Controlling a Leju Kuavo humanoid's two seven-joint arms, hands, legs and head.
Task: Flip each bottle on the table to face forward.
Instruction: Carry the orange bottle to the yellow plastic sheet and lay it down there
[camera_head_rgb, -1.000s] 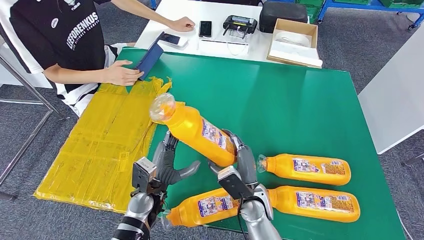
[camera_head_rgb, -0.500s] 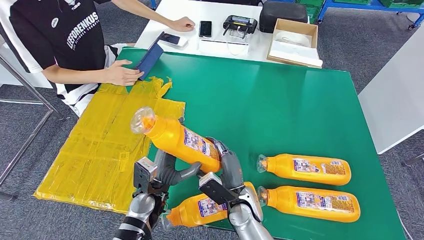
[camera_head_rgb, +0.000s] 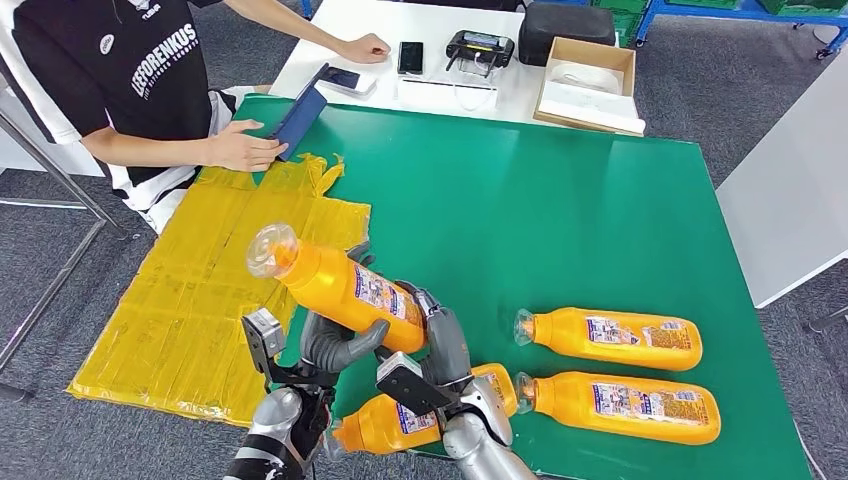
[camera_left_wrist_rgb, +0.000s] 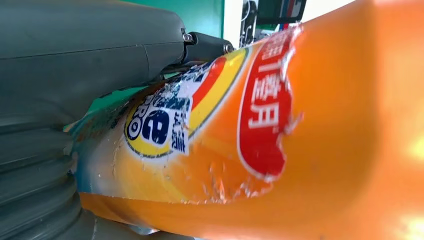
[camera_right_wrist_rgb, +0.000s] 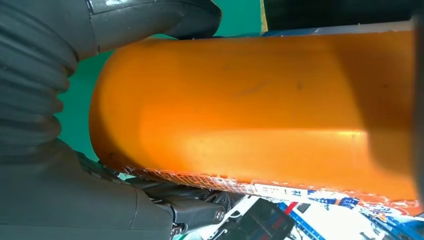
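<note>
While both hands are gripping it, the orange plastic bottle (camera_head_rgb: 345, 288) is hanging tilted above the green surface (camera_head_rgb: 560, 200), cap toward ten o'clock. The left hand (camera_head_rgb: 335, 345) and right hand (camera_head_rgb: 440, 345) are mid-handover, from right to left; next, I judge, comes the right hand letting go while the left keeps holding it up.

1. We cannot see the base of the raised bottle (camera_head_rgb: 340, 287); the right hand (camera_head_rgb: 440, 345) covers it.
2. The bottle lying nearest the robot (camera_head_rgb: 400, 420) is partly hidden behind the right hand.
3. The left hand (camera_head_rgb: 325, 345) has its fingers tucked under the raised bottle.
4. The person (camera_head_rgb: 120, 70) is cut off by the head view's edge.
</note>
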